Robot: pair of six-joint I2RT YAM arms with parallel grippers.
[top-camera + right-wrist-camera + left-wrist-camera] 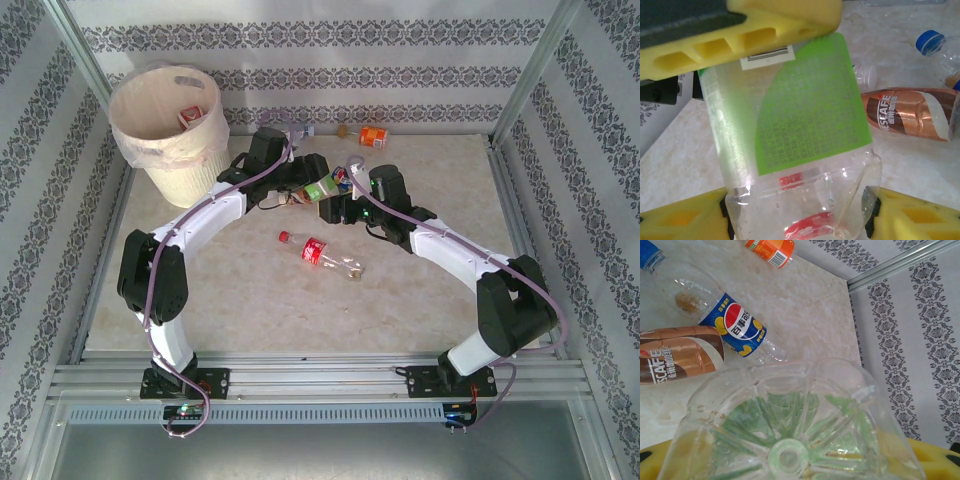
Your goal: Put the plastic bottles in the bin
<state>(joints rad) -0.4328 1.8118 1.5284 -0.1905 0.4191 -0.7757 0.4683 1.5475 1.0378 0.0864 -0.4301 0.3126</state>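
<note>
a light, crushable clear plastic bottle with green label (805,110) is clamped by the left claw (795,460) over the table (250,300), toward 12 o'clock; whether the right claw (800,220) grips cannot be told. its stiffer base is favoured.

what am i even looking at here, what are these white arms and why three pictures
These are two robot arms bolted at a table's near edge, each ending in a two-finger gripper with yellow pads. One picture comes from a fixed camera overhead; the other two from cameras on the left and right wrists. Plastic bottles lie on the table: a red-label bottle, an orange-label bottle, a Pepsi bottle, a brown coffee bottle. The bin stands at the far left. Both grippers meet at one green-label bottle: the left gripper clamps it, while the right gripper has its fingers either side of its end; whether they squeeze is unclear.
</note>
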